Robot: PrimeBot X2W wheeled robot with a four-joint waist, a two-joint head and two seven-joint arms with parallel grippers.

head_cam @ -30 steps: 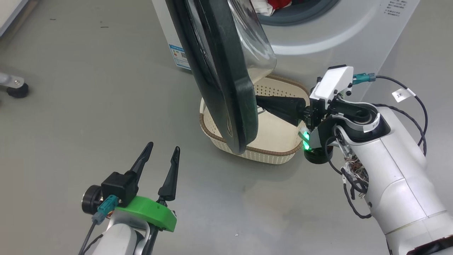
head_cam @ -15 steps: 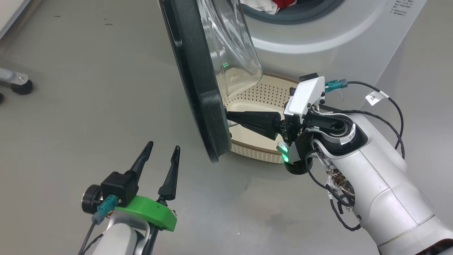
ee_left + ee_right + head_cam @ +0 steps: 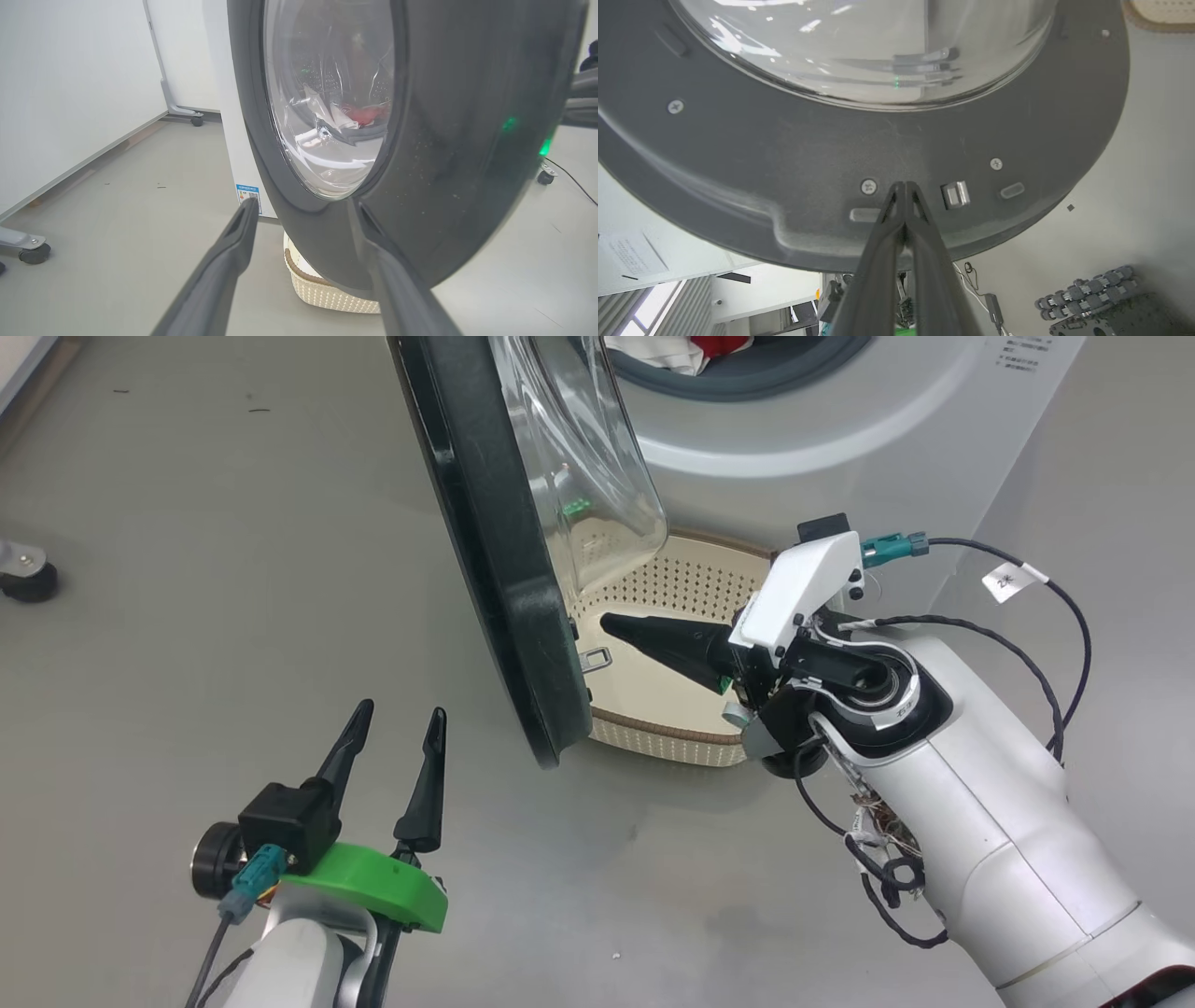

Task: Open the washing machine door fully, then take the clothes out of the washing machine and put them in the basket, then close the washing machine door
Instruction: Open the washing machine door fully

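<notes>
Nearest, the left pincer hangs idle, fingers apart. The right pincer, fingers pressed together, points at the inner rim of the door above the basket. The tips may slip, leaving the door half-open across the clothes in the far washer.

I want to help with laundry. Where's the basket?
In the head view, the basket sits on the floor before the washer, just right of the open door.

black door rim, cream perforated basket (brown rim)
</notes>
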